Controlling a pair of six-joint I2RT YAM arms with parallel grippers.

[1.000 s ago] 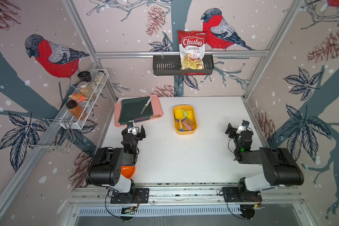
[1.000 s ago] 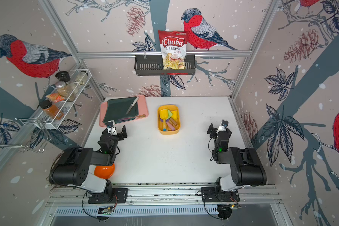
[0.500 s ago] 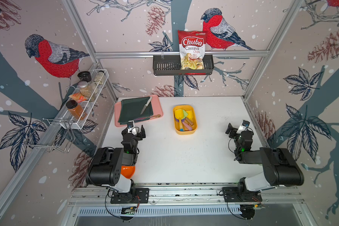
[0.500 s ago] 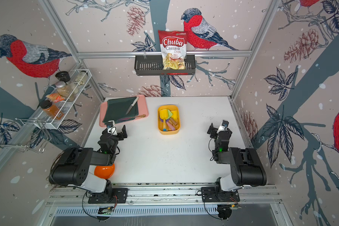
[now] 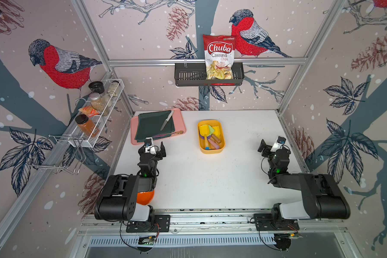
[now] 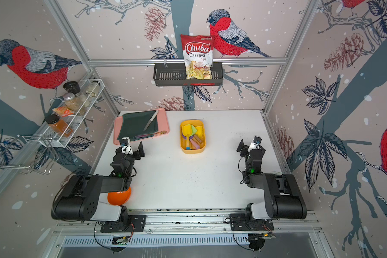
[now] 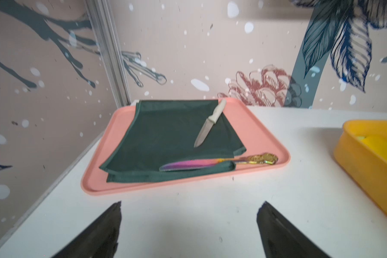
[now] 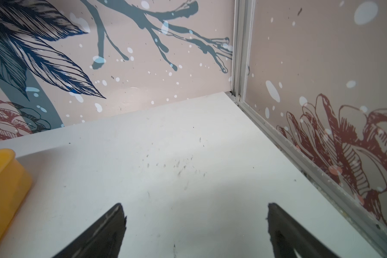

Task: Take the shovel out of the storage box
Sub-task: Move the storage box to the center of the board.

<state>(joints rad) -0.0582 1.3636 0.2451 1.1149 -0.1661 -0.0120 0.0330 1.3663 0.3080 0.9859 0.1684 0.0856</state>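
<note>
Likely light and stiff, the shovel [image 5: 204, 130] in the storage box [image 5: 211, 152] is best gripped by its handle; left gripper [image 7: 192, 202] and right gripper [image 8: 195, 204] are spread apart.

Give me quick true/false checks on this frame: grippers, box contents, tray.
1. The left gripper and right gripper are both open and empty. True.
2. A yellow shovel lies inside the storage box. True.
3. The knife lies on the green cloth on the pink tray. True.
4. The storage box sits on the pink tray. False: it sits on the white table, apart from the tray.
5. The left gripper touches the storage box. False: it is apart from the box, facing the pink tray.
</note>
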